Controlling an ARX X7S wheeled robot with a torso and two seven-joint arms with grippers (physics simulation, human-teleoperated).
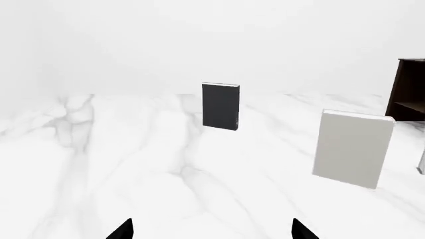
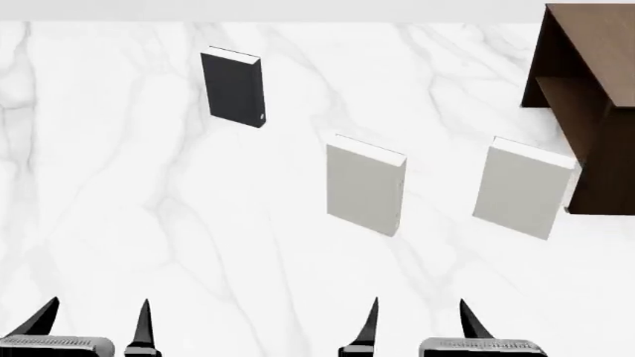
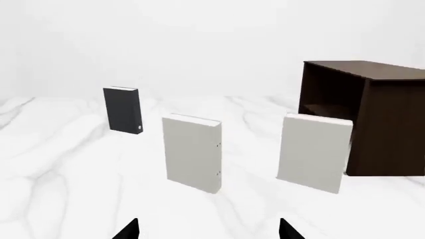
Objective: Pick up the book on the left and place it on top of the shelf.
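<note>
The black book (image 2: 234,88) stands upright on the white marble table at the far left; it also shows in the left wrist view (image 1: 220,106) and the right wrist view (image 3: 123,110). The dark brown shelf (image 2: 585,89) stands at the far right, also in the right wrist view (image 3: 369,114) and at the edge of the left wrist view (image 1: 406,89). My left gripper (image 2: 94,327) is open and empty at the near left, well short of the book; its tips show in the left wrist view (image 1: 211,231). My right gripper (image 2: 418,326) is open and empty at the near middle (image 3: 207,230).
Two larger white books stand upright: one in the middle (image 2: 365,186) and one (image 2: 523,187) just in front of the shelf. The marble table (image 2: 149,223) stretches between my grippers and the books. A pale wall lies behind.
</note>
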